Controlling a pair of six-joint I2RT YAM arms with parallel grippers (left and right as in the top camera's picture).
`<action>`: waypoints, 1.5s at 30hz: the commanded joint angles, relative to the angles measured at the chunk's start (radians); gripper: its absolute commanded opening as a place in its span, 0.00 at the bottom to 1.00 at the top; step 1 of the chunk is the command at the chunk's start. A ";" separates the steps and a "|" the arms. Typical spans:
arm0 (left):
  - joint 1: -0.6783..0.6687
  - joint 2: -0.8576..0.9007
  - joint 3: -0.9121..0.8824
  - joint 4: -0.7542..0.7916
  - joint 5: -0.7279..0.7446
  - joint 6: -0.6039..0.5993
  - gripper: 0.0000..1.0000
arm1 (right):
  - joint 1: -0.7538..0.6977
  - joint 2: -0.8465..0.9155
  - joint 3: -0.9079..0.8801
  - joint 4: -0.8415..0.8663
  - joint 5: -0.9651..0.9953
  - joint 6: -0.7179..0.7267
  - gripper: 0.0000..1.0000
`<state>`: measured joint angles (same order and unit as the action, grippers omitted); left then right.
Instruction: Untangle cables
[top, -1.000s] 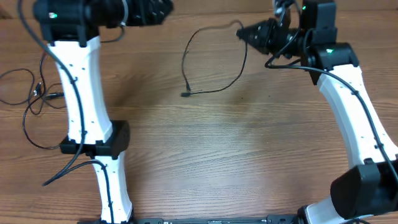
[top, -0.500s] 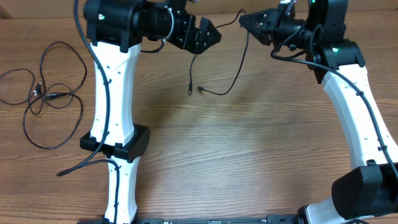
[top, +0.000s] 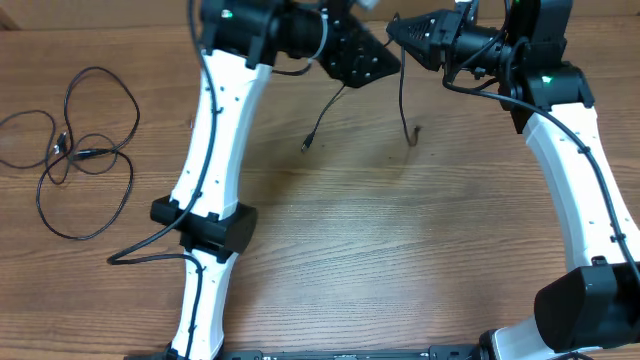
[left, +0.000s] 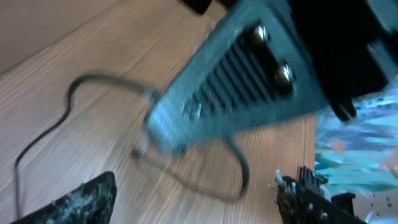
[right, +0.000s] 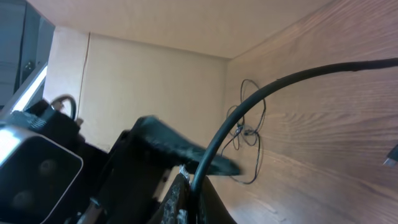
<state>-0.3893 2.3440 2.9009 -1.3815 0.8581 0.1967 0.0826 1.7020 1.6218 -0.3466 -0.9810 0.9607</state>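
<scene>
A thin black cable (top: 403, 100) hangs from my right gripper (top: 397, 30) at the table's far middle, with one plug end (top: 305, 147) at the left and the other end (top: 410, 135) at the right. My right gripper (right: 193, 183) is shut on this cable (right: 323, 68). My left gripper (top: 383, 68) sits just left of and below the right one. In the left wrist view its jaws (left: 193, 205) are open and empty, with the cable (left: 239, 168) lying beyond them and the right gripper's grey body (left: 242, 87) close ahead.
A second bundle of looped black cables (top: 75, 150) lies at the table's left side, and shows far off in the right wrist view (right: 249, 130). A beige wall (right: 155, 74) stands behind the table's far edge.
My left arm has swung from the far left across to the top middle, close to the right gripper. The cable has been lifted, and its ends have shifted.
</scene>
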 joint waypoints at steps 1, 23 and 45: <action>-0.027 0.016 -0.059 0.066 0.041 -0.083 0.77 | 0.007 -0.008 0.013 0.001 -0.016 0.005 0.04; 0.100 0.008 0.055 0.188 -0.005 -0.304 0.04 | -0.027 -0.006 0.012 -0.239 0.258 -0.195 0.77; 0.837 -0.139 0.241 0.120 -0.443 -0.519 0.04 | -0.023 -0.003 0.012 -0.572 0.574 -0.421 0.93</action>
<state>0.3855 2.2292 3.1249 -1.2457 0.5663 -0.2966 0.0547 1.7035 1.6283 -0.8974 -0.4339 0.5934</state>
